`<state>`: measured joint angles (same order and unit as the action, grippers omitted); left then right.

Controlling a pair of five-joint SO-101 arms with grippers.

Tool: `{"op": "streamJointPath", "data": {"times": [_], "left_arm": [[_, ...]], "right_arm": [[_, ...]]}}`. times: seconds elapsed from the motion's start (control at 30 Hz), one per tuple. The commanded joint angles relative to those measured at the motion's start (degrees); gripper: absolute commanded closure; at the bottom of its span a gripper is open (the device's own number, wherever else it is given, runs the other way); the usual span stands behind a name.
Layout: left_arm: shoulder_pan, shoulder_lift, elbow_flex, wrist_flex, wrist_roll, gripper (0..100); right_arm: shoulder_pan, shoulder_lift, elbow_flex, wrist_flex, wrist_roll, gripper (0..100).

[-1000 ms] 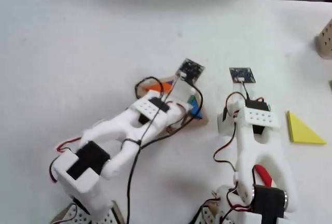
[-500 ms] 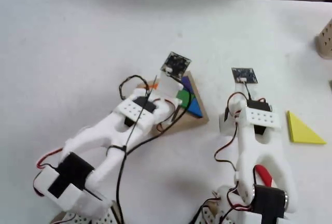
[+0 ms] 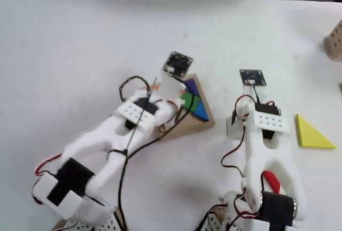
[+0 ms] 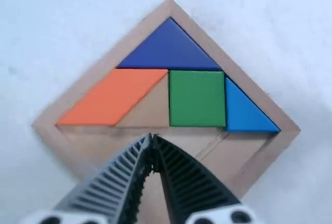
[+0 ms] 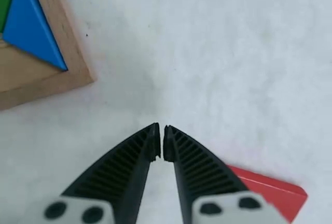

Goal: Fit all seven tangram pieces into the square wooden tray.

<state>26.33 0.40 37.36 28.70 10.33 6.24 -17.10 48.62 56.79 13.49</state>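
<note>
The square wooden tray lies corner-on and holds a dark blue triangle, an orange parallelogram, a green square and a light blue triangle. Its near half is bare wood. My left gripper hangs shut and empty over that bare half. My right gripper is shut over the white table, with the tray's corner to one side and a red piece close behind one finger. A yellow triangle lies on the table beside the right arm.
In the high view the left arm covers the tray's left part. A pegged wooden block stands at the far right edge. The red piece lies by the right arm's base. Open white table stretches to the left and beyond the tray.
The left arm has swung left and drawn back, uncovering the dark blue, green and blue pieces in the tray. The right arm has kept still.
</note>
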Motion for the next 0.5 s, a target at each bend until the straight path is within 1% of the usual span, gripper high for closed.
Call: {"op": "streamJointPath", "data": {"times": [0.0, 0.13, 0.3, 0.37, 0.47], "left_arm": [[-2.86, -7.08, 0.62, -0.70, 1.32, 98], [-3.03, -10.42, 4.13, -1.23, 1.32, 98], [-3.91, -11.38, 5.01, -1.32, 1.32, 97], [-4.97, -11.38, 5.01, -1.32, 1.32, 95], [-6.90, -11.38, 5.01, -1.32, 1.49, 85]], "right_arm": [[0.31, -3.91, -0.44, -0.48, 0.18, 98.1], [0.22, -7.52, 2.11, -1.63, 0.18, 98.1], [0.22, -12.09, 5.01, -2.77, 0.18, 98.1], [0.22, -13.23, 5.36, -2.77, 0.18, 98.1], [-0.57, -14.46, 5.45, -2.77, 0.18, 98.1]]}}
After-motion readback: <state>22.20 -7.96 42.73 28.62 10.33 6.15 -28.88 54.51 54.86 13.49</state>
